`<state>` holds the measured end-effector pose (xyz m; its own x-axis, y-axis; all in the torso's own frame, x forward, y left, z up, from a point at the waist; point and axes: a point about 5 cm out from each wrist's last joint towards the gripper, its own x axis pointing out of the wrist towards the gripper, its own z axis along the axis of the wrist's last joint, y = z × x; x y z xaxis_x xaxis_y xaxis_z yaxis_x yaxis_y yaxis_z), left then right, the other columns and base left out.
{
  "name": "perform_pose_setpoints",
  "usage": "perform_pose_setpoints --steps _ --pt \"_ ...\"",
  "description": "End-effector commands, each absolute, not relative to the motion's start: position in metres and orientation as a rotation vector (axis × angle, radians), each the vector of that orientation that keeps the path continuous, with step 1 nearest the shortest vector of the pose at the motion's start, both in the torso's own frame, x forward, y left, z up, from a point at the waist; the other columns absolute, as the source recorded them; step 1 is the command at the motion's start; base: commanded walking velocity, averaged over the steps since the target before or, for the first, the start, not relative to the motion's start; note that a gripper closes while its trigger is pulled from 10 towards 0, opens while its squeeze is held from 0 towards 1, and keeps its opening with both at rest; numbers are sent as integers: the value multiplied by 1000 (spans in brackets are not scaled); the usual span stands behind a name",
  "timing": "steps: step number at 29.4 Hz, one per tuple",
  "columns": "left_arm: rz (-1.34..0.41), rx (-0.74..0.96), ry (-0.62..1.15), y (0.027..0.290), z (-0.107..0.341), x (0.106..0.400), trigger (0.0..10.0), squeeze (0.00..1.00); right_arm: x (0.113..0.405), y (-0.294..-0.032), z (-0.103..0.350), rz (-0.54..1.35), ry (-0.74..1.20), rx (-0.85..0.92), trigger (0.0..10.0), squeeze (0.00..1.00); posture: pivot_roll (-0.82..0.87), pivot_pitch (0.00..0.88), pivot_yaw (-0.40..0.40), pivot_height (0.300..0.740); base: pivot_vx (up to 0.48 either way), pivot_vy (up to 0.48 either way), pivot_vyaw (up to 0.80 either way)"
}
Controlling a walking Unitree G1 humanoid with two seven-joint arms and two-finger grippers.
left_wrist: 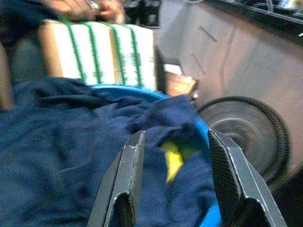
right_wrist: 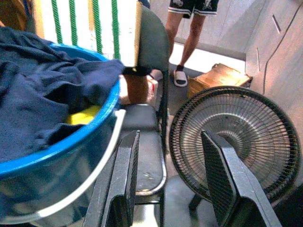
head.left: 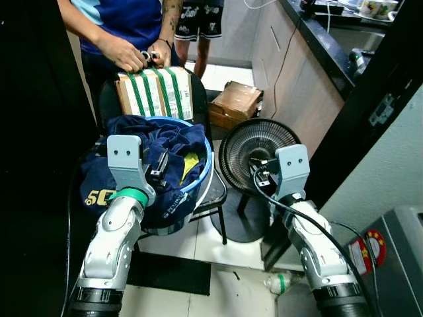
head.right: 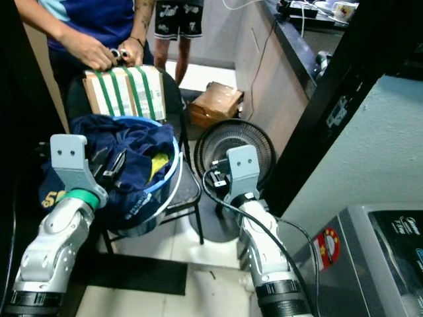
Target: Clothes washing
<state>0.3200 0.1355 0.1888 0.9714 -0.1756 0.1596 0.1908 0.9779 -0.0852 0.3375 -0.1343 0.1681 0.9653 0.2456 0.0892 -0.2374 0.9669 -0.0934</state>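
Nearest you are the two silver forearms rising from the lower edge of the head views. Your left gripper point(left_wrist: 173, 182) hangs just over the heap of dark navy clothes point(head.left: 155, 148), its two black fingers spread apart with nothing between them; through that gap you see a scrap of yellow fabric point(left_wrist: 173, 161) tucked in the folds. Those clothes are piled into the round blue plastic basin point(right_wrist: 61, 142), filling it and spilling over its near rim, where a navy piece with yellow lettering point(head.left: 99, 196) hangs down the outside. The basin has a white wire handle point(right_wrist: 102, 161) and sits on the seat of a black metal-framed chair point(right_wrist: 154, 142).

Your right gripper point(right_wrist: 173, 182) is held well to the right of the basin, fingers also apart and empty, pointing at the round black floor fan point(head.left: 254, 152) standing beside the chair.

Behind the basin, a brown cardboard box bound with green straps point(head.left: 155, 92) leans on the chair back, with a person's hands point(head.left: 135, 56) resting on its top. A second cardboard box point(head.left: 234, 102) lies on the floor beyond. A grey washing machine lid point(head.right: 380, 257) shows at lower right.
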Motion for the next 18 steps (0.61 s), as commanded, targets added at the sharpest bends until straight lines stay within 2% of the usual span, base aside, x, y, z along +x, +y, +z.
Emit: perform_pose_setpoints --steps 1,9,10,18 --pt "-186 -90 -149 136 188 319 10000 0 338 -132 169 252 -105 -79 10000 0 23 44 -22 740 307 0 0" --pt "-200 -66 -134 140 188 321 10000 0 340 -127 170 239 -119 -51 10000 0 54 38 28 740 308 0 0" --pt "-214 -37 -124 146 190 323 10000 0 340 -124 168 221 -123 -24 10000 0 82 28 88 740 311 0 0" --pt "-243 1 -118 152 195 328 10000 0 337 -118 164 180 -133 28 10000 0 95 25 127 740 309 0 0"
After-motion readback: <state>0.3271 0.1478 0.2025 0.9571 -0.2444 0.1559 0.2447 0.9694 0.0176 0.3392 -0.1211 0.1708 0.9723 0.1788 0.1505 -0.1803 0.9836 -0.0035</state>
